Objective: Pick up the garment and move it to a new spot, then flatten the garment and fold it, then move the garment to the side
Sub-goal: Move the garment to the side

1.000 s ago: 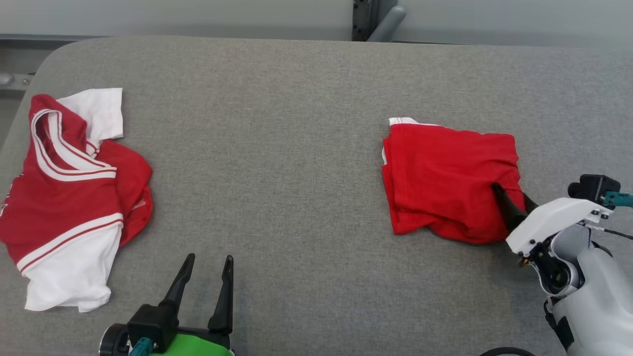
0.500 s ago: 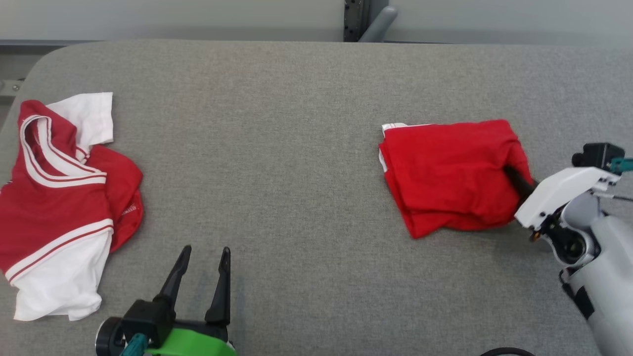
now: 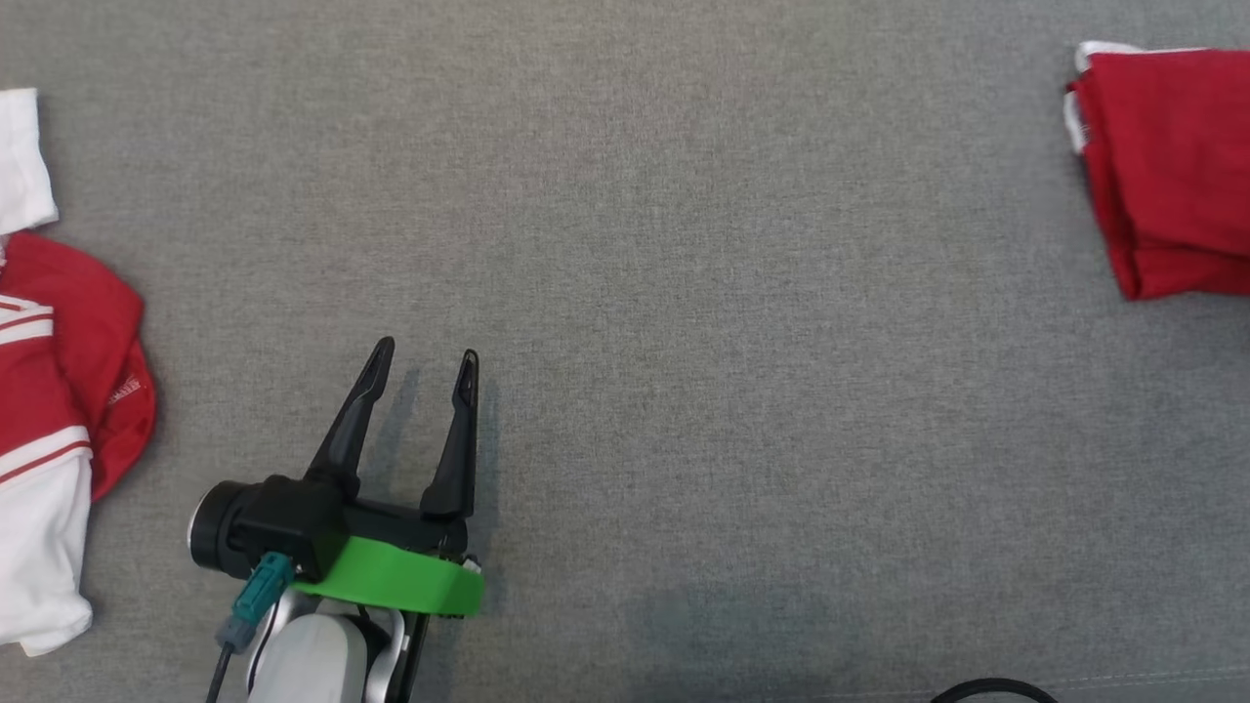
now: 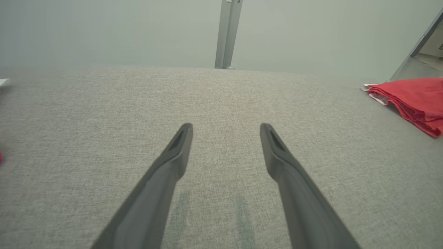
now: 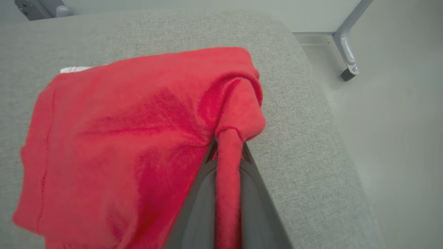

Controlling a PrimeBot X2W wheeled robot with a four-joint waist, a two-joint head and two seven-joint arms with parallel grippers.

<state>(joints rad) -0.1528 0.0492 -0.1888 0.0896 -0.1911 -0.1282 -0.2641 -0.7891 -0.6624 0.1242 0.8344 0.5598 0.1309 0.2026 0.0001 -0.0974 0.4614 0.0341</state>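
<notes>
Step in hand: You look to be on the last part, shifting the folded red garment [image 5: 114, 138] to the side of the bench [image 5: 304, 138].
Garment position: It lies in flat layers at the far right of the bench, with its gripped corner raised and the bench's right edge near.
Right hand: The right hand [image 5: 227, 150] is clamped on a pinched ridge of cloth at the garment's near right corner.
Left hand: The left hand [image 3: 426, 351] sits low over bare bench, spread apart and holding nothing, well apart from both garments.
Doing it well: Drag low and slowly so the layers slide as one; a one-corner pinch can peel the top layer off the stack. Stop short of the edge so nothing hangs over. When you let go, lift straight up so the ridge drops flat.
Right wrist view adds: You get the grip itself, plus the bench edge, the floor [image 5: 398, 138] and a metal leg [image 5: 346, 52] beyond it.
Head view adds: You see a crumpled red-and-white garment [image 3: 88, 332] at the left edge and the wide bare stretch between the two.
Left wrist view adds: You see the stack side-on, its layer edges and white trim [image 4: 373, 96] lined up.
Unclear: Whether the pinch takes every layer or just the top one, you probably cannot tell; the fold hides it.
</notes>
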